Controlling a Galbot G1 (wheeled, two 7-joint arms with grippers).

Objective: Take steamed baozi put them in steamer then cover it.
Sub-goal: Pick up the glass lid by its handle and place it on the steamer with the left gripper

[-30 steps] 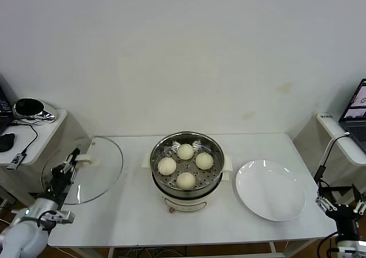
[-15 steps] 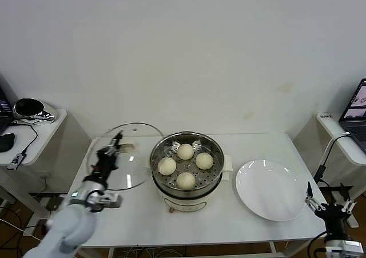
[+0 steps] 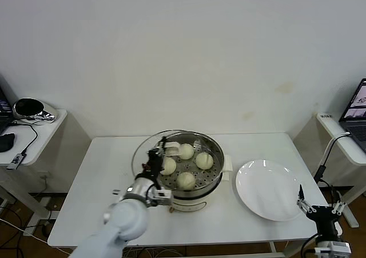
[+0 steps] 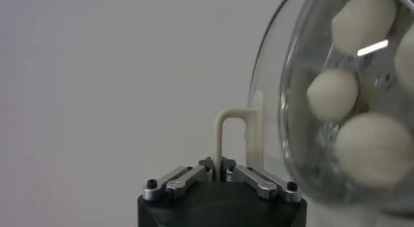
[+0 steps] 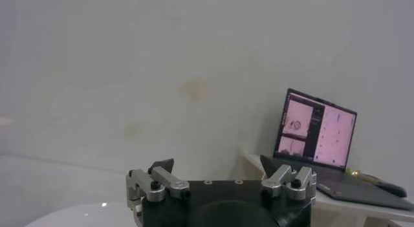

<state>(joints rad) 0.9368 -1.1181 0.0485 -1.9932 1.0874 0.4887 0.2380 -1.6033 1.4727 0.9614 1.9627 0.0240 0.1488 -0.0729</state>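
The steamer (image 3: 219, 156), a steel pot on a cream base, stands mid-table. Several cream-white baozi lie on its perforated tray, among them one (image 3: 185, 151) at the back, one (image 3: 204, 161) on the right and one (image 3: 186, 180) at the front. My left gripper (image 3: 158, 157) is shut on the cream handle (image 4: 223, 128) of the clear glass cover (image 3: 143, 153). The cover hangs tilted over the pot's left side. In the left wrist view, the gripper (image 4: 217, 163) pinches the handle, and baozi (image 4: 332, 92) show through the glass (image 4: 304, 73). My right gripper (image 3: 318, 209) waits open, low past the table's front right corner.
An empty white plate (image 3: 269, 189) lies right of the steamer. A side table (image 3: 34, 135) with a mouse and cable stands at the left. A laptop (image 5: 317, 134) sits on a stand at the right. The table's left half (image 3: 97, 178) is bare.
My left arm has carried the cover from the table's left edge rightward to above the steamer's left side. The right gripper has sunk slightly.
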